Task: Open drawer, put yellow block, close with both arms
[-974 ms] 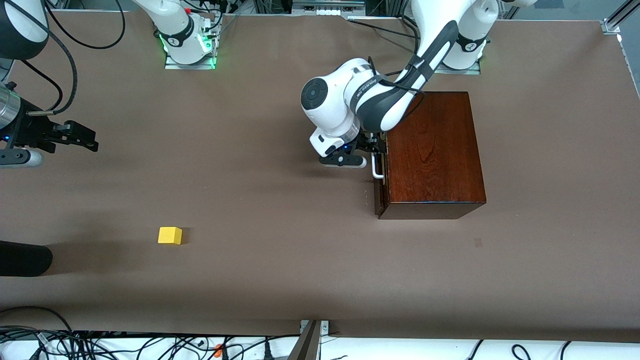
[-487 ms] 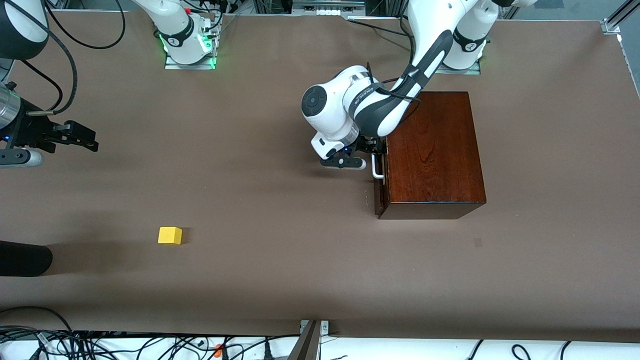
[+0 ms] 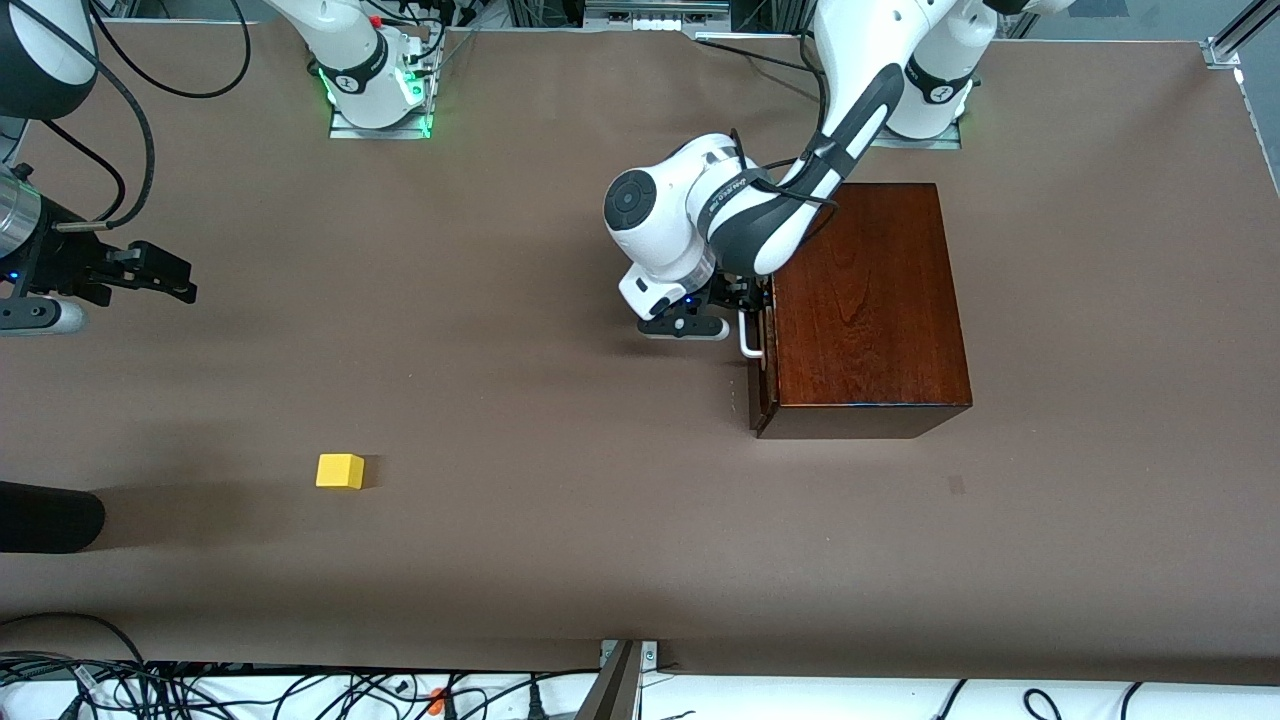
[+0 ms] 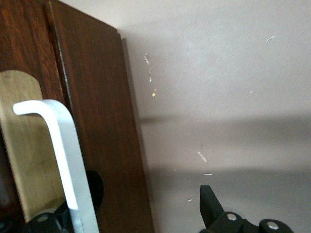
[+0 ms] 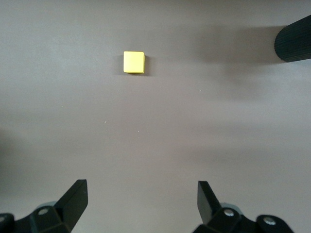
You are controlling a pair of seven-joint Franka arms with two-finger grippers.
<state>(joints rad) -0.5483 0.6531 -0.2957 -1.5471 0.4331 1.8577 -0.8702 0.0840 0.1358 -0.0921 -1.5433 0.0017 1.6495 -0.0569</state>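
The dark mahogany box [image 3: 865, 300] stands near the left arm's base. Its drawer front [image 3: 758, 395] faces the right arm's end of the table and looks shut or barely ajar. The white handle [image 3: 748, 335] shows close up in the left wrist view [image 4: 63, 160]. My left gripper [image 3: 745, 305] is open around the handle, one finger [image 4: 211, 208] clear of it and the other tucked beside the bar. The yellow block [image 3: 340, 470] lies on the table, nearer the front camera. My right gripper [image 3: 165, 275] waits open and empty above the table, with the block [image 5: 133, 62] ahead of it.
A black cylinder [image 3: 45, 517] pokes in from the table's edge at the right arm's end and also shows in the right wrist view [image 5: 294, 43]. Cables run along the table's near edge [image 3: 250, 690]. Brown table [image 3: 560, 500] lies between block and box.
The left arm's wrist has shifted slightly at the drawer front, and the handle sits a touch farther toward the right arm's end. The right arm and the block have not moved.
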